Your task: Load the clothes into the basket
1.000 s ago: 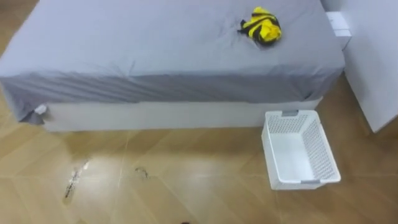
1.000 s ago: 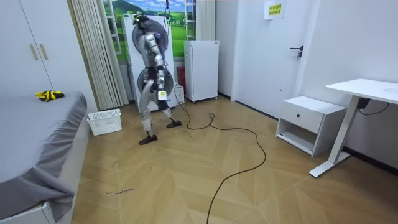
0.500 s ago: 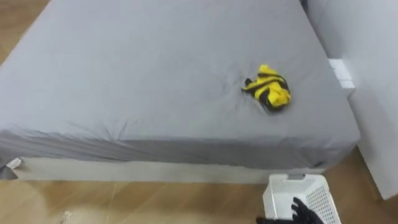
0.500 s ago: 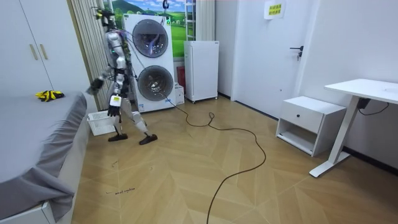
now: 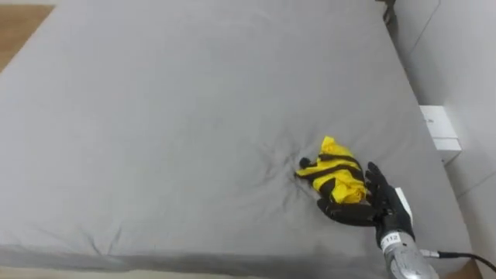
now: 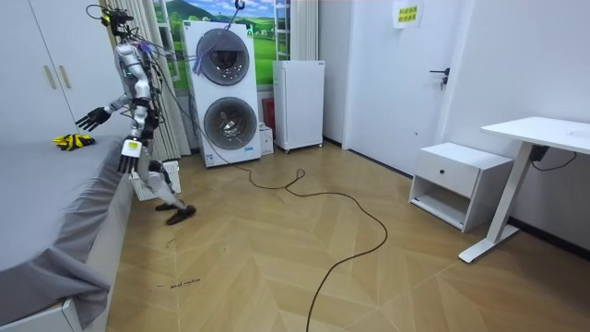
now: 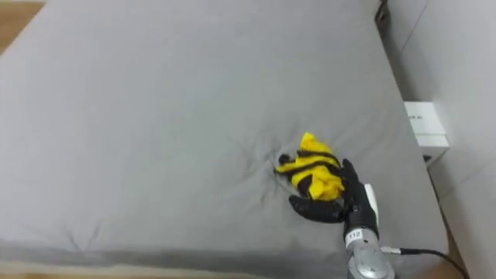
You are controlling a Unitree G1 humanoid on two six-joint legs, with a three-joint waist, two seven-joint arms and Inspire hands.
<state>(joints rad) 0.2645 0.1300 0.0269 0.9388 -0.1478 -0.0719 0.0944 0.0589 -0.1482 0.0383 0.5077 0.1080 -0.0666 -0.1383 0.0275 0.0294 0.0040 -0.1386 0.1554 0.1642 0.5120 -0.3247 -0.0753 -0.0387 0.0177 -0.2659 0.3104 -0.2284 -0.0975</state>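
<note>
Grey bed point(image 5: 155, 116) carries a crumpled yellow-and-black garment point(image 5: 335, 177); the right hand point(image 5: 384, 203) hovers beside it. Its fingers point(image 5: 342, 211) are spread, tips clear of the cloth, gripping nothing

A bed covered by a grey sheet point(image 7: 155, 116) is seen from above, its surface smooth apart from a few creases that radiate from one spot. At that spot a crumpled yellow and black garment point(image 7: 311, 173) is laid, towards the sheet's right side. The right hand point(image 7: 346, 203) is brought in from the lower right and is held in the air by the garment's near right edge. Its fingers point(image 7: 348, 177) are held straight along the cloth's right side, and its thumb is stretched out to the left below the garment. Beyond the bed's right edge a small white box point(image 7: 425, 124) is seen against a white wall point(image 7: 457, 62).
</note>
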